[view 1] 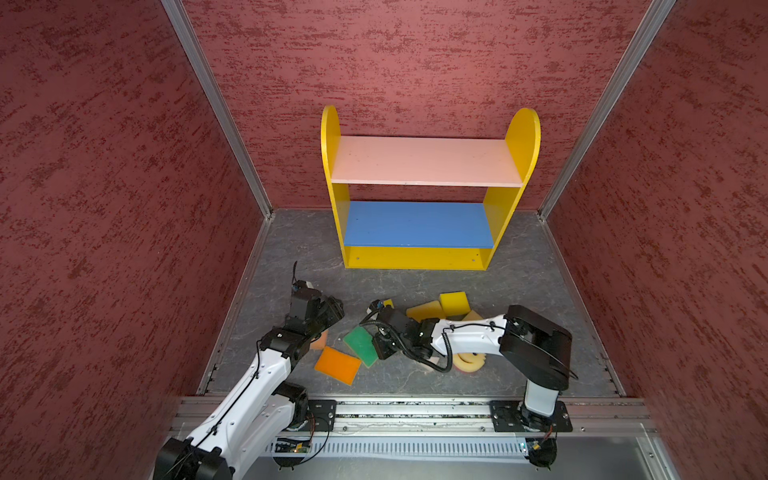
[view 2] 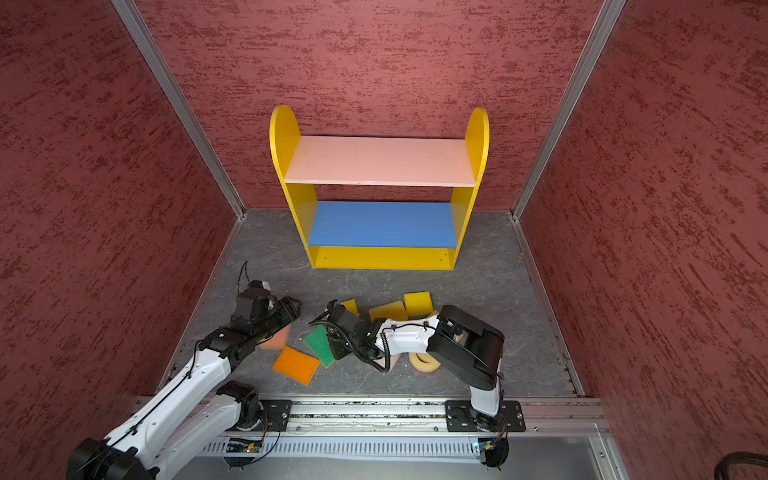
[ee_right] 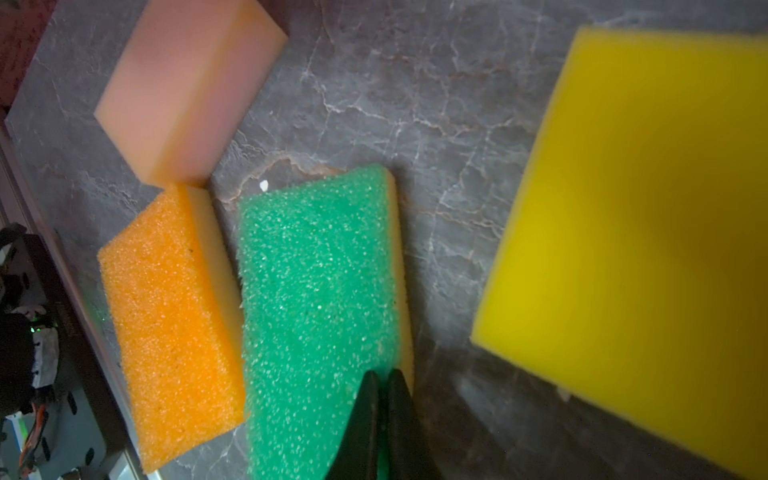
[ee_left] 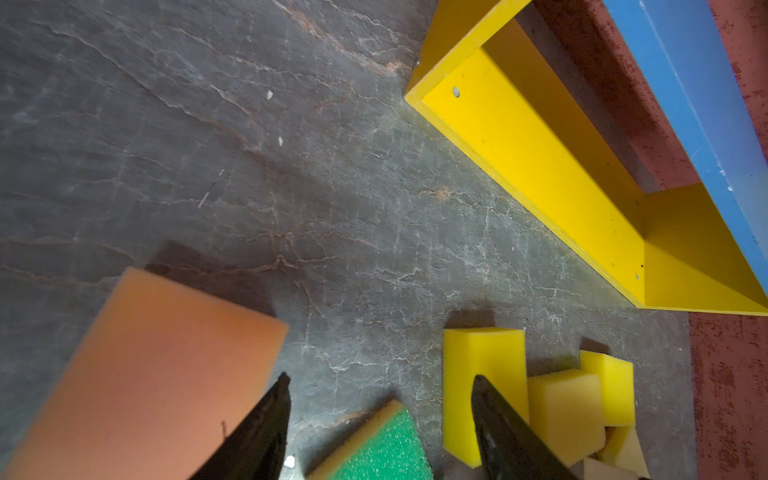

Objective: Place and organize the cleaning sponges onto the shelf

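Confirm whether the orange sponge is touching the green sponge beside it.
Touching. The right wrist view shows the orange sponge lying at an angle to the green sponge, meeting it only near one corner, with a wedge-shaped gap between them.

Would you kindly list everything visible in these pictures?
shelf: one, yellow with pink and blue boards, back wall
orange sponge: one, orange, floor near the front
green sponge: one, green, beside the orange one
peach sponge: one, peach, partly under the left arm
yellow sponges: at least three, yellow to tan, heaped before the shelf
round sponge: one, cream, under the right arm
floor: one, grey, underneath
left gripper: one, black, open, above bare floor
right gripper: one, black, shut, over the green sponge
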Robot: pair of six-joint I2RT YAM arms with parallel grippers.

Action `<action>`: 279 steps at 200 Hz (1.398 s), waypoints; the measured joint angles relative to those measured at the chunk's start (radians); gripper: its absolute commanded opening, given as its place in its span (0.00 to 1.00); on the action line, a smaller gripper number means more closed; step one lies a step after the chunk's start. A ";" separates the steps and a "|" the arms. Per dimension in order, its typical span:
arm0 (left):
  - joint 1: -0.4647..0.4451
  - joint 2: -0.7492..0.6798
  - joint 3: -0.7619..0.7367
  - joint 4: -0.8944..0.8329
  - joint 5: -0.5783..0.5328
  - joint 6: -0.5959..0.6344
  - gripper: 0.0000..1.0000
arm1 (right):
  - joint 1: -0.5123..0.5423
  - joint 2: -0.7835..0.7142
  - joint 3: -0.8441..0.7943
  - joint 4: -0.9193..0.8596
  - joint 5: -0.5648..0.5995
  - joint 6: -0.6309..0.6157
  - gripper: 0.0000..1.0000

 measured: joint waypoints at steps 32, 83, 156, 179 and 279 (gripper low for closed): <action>0.003 0.037 0.003 0.019 0.034 0.020 0.70 | -0.001 -0.011 0.000 -0.014 0.036 0.011 0.00; 0.008 0.063 0.041 0.032 0.069 0.057 0.71 | -0.024 -0.117 0.003 -0.034 0.067 0.014 0.00; -0.006 0.130 0.058 0.098 0.119 0.061 0.75 | -0.158 -0.383 -0.019 -0.109 0.148 0.029 0.00; -0.067 0.222 0.087 0.128 0.114 0.063 0.80 | -0.248 -0.482 -0.085 -0.126 0.171 0.056 0.00; -0.296 0.665 0.322 0.149 0.039 0.078 0.66 | -0.348 -0.603 -0.208 -0.176 0.192 0.119 0.00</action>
